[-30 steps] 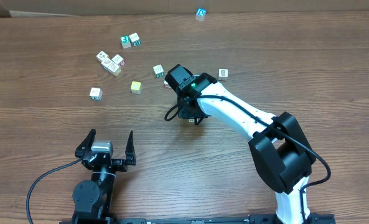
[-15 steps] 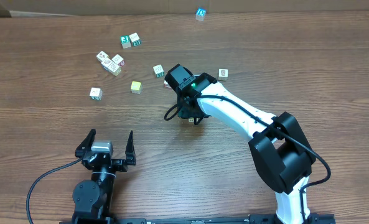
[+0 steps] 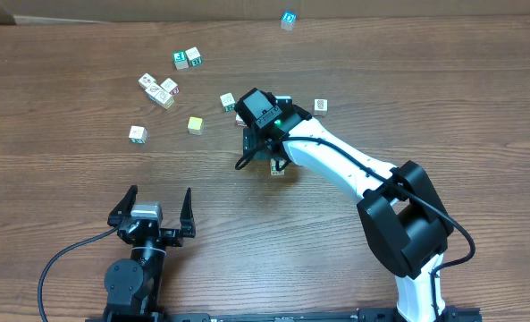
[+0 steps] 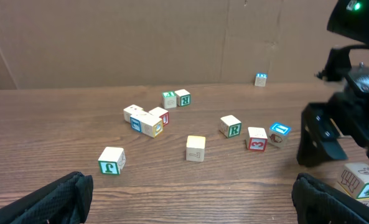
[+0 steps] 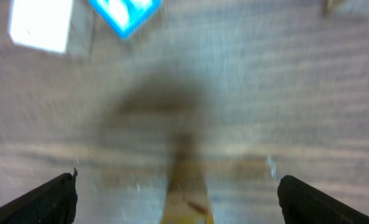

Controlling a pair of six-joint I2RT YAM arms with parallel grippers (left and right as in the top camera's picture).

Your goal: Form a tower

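The tower (image 3: 277,169) shows from overhead as one small cube just below my right gripper (image 3: 263,150). In the left wrist view its white dark-marked top cube (image 4: 361,180) stands at the far right, under the black right gripper (image 4: 324,140). In the blurred right wrist view the tower (image 5: 185,180) is a tan and yellow column between the two widely spread fingers of the right gripper (image 5: 185,208), which touch nothing. My left gripper (image 3: 155,200) rests open at the near edge, its jaws (image 4: 193,205) holding nothing.
Loose cubes lie scattered behind the tower: a yellow one (image 3: 195,124), a green-lettered one (image 3: 228,102), a cluster (image 3: 159,89), a pair (image 3: 187,59), one (image 3: 137,133) further left, one (image 3: 320,105) right. A blue cube (image 5: 125,11) lies close ahead. A cardboard wall (image 4: 172,37) stands at the back.
The right gripper has gone from nearly closed over the stack to wide open and has pulled back a little, uncovering the tower's top cube. The left arm has not moved.
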